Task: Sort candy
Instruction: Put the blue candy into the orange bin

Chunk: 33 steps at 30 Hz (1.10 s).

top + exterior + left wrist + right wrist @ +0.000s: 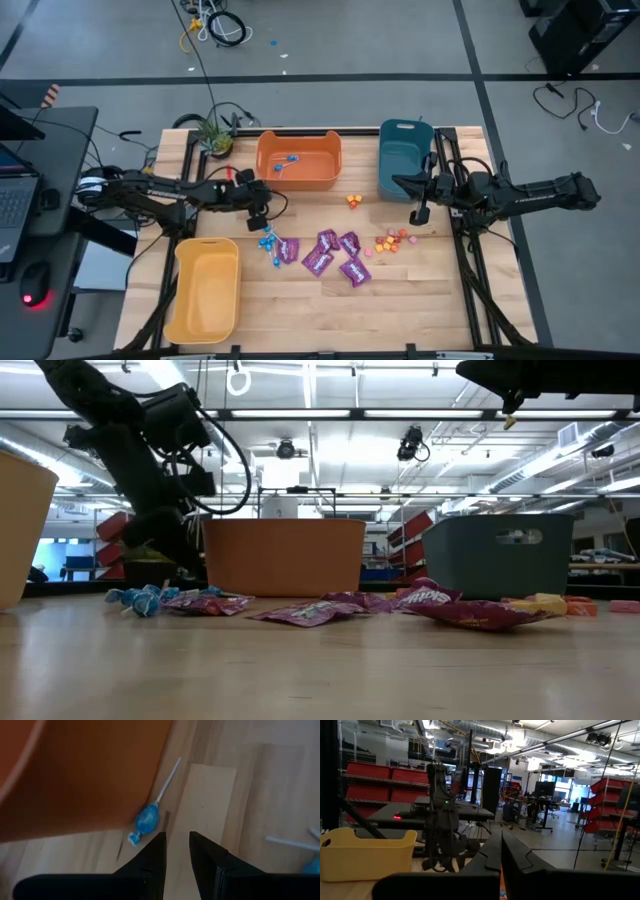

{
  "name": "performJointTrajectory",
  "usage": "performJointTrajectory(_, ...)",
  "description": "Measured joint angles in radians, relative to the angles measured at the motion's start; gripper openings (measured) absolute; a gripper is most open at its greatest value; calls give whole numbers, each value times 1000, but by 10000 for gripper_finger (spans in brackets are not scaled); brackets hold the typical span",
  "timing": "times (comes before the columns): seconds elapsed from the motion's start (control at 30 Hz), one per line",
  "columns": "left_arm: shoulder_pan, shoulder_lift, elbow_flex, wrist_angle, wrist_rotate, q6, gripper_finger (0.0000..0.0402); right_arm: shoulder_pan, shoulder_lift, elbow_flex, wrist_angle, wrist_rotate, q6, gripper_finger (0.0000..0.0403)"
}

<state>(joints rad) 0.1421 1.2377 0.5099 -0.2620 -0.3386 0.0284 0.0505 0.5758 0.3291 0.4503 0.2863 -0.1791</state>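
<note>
Purple flat packets (pixel 332 256) lie mid-table, also in the low view (pixel 440 605). Blue lollipops (pixel 268 240) lie left of them, and two more lie in the orange bin (pixel 298 160). Tiny orange and pink pieces (pixel 391 241) lie to the right. My left gripper (pixel 260 216) hangs low in front of the orange bin, open, its fingers (pixel 176 855) just short of one blue lollipop (pixel 147 818) lying on the table against the bin's wall (pixel 80 775). My right gripper (pixel 420 213) is raised by the teal bin (pixel 404 160), shut. My right gripper holds nothing, lifted clear high above the table. The fingers point sideways in the low view. In the right wrist view only an orange sliver (pixel 501 881) shows between the shut fingers.
A yellow bin (pixel 205 290) stands at the near left corner. More small pieces (pixel 353 200) lie in front of the orange bin. A small plant (pixel 212 135) sits at the table's far left. Bare wood lies along the near edge.
</note>
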Motion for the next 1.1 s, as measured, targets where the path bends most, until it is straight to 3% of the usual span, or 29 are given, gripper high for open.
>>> performJointTrajectory(0.3, 0, 0, -59, 142, -3, 22, 88, 0, 0, 0, 0, 0, 0, 0)
performJointTrajectory(0.6, 0, 0, -91, 200, -78, 22, 88, 0, 0, 0, 0, 0, 0, 0)
performJointTrajectory(0.8, 0, 1, -91, 208, -68, 69, 88, 0, 0, 0, 0, 0, 0, 0)
performJointTrajectory(1.1, 0, 76, -90, 280, -65, 74, 88, 0, 0, 0, -1, 0, 0, 0)
